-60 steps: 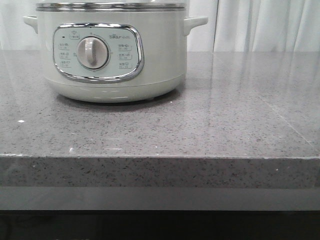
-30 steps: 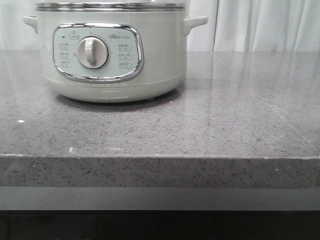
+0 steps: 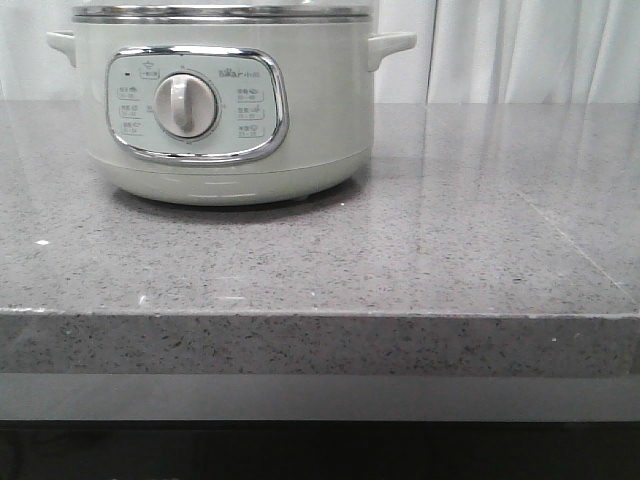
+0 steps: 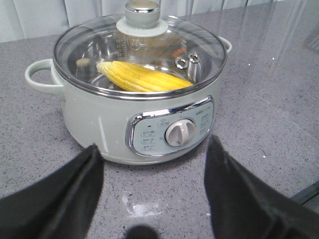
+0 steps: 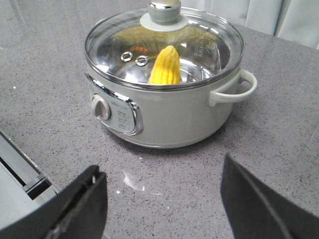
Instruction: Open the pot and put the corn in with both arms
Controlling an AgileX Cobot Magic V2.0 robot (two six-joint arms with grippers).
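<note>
- You can make out small print on the pot's (image 3: pixel 225 110) control panel (image 3: pixel 197 105), too fine to read.
- The corn (image 4: pixel 142 77) lies inside, under the glass lid (image 5: pixel 164 42).
- Nothing but the left gripper differs from 0.5 s earlier.
- Left gripper (image 4: pixel 154 191) and right gripper (image 5: pixel 162 204): fingers apart, empty.

Left gripper (image 4: pixel 154 191): seen only in the left wrist view; jaws spread wide apart, nothing between them.
Left fingers (image 4: pixel 60 199): two dark, wedge-shaped fingers, tips tapering and angled outward, touching nothing.
Right gripper (image 5: pixel 162 199): seen only in the right wrist view; jaws spread wide, holding nothing.
Right fingers (image 5: pixel 259 204): two dark fingers at the frame's lower corners; the other one shows a paler, worn edge near its tip.
Arms: neither arm nor gripper appears in the front view.
Wrists: both cameras look down at a slant.
</note>
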